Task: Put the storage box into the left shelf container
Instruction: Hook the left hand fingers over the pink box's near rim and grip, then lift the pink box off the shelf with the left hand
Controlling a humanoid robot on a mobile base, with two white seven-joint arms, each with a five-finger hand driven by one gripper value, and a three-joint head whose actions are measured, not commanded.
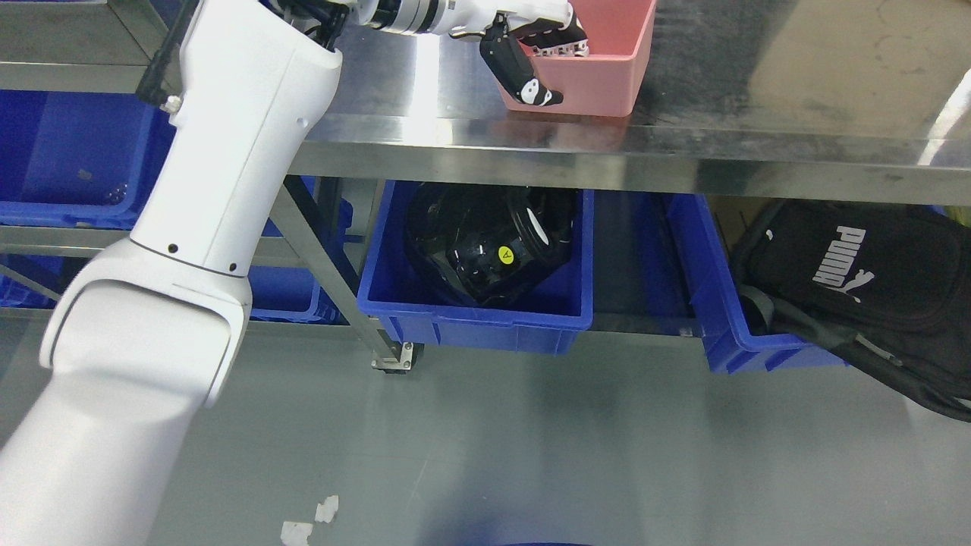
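A pink storage box sits on the shiny metal table, close to the table's front edge. The top of the picture cuts off part of the box, so what lies inside it cannot be seen.

The robot's left hand holds the box at its front wall. Its thumb presses on the outside of that wall, and the other fingers curl over the rim into the box. The big white left arm comes up from the lower left corner and covers a lot of the left side.

Under the table, a blue bin stands on a low shelf. It holds a shiny black thing with a small yellow sticker on it. To the right is another blue bin, and a black bag with white letters fills it and hangs over its edge.

On the far left, behind the arm, more blue bins sit on a metal shelf. A table leg slants down between the shelf and the middle bin.

A few bits of white paper lie on the floor near the bottom edge.
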